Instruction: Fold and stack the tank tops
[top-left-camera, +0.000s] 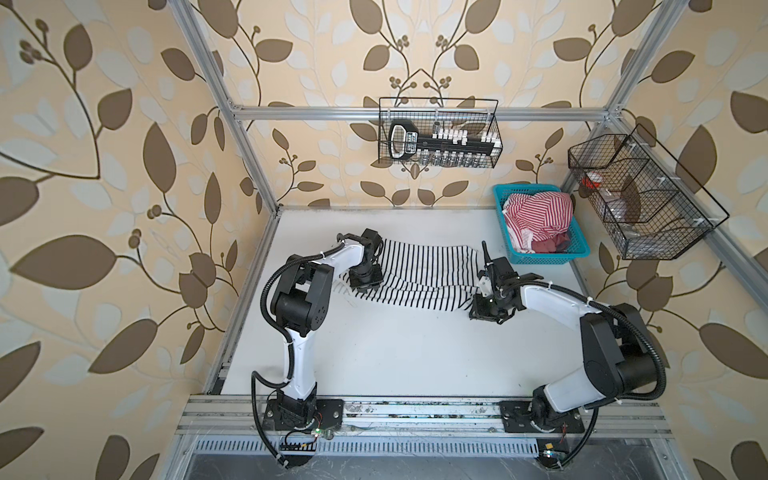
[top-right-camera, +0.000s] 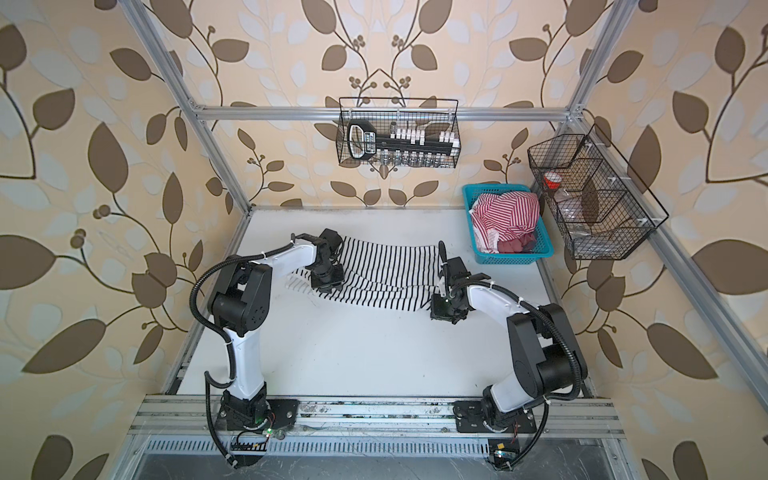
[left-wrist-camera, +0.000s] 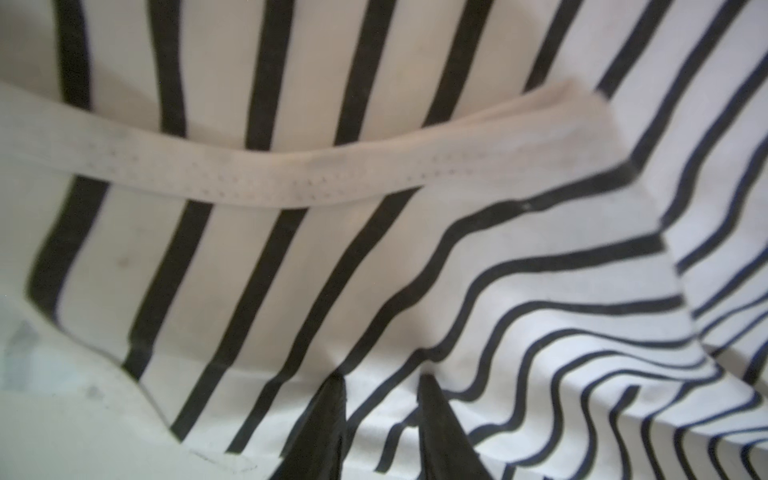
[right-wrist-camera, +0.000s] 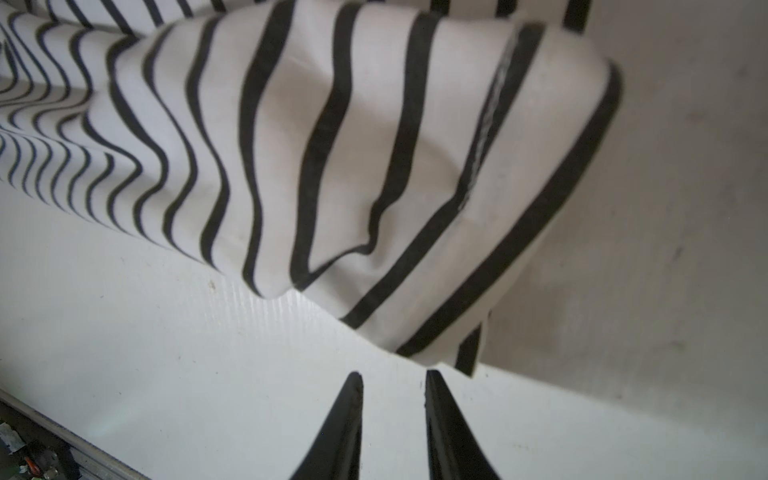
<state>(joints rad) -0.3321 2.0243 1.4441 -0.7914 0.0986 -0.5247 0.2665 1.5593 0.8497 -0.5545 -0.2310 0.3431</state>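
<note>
A robotics test cell dressed as a home: leaf-patterned wallpaper (top-left-camera: 104, 187) lines the walls behind a bare aluminium frame (top-left-camera: 415, 113). A left arm (top-left-camera: 297, 365) and a right arm (top-left-camera: 552, 299) are bolted to a metal rail (top-left-camera: 415, 411) at the edge of a white surface (top-left-camera: 395, 353). A wire basket (top-left-camera: 385, 120) hangs from the frame. The domestic props are a teal laundry basket (top-left-camera: 548, 257) and a black-striped tank top (top-left-camera: 424, 270).
</note>
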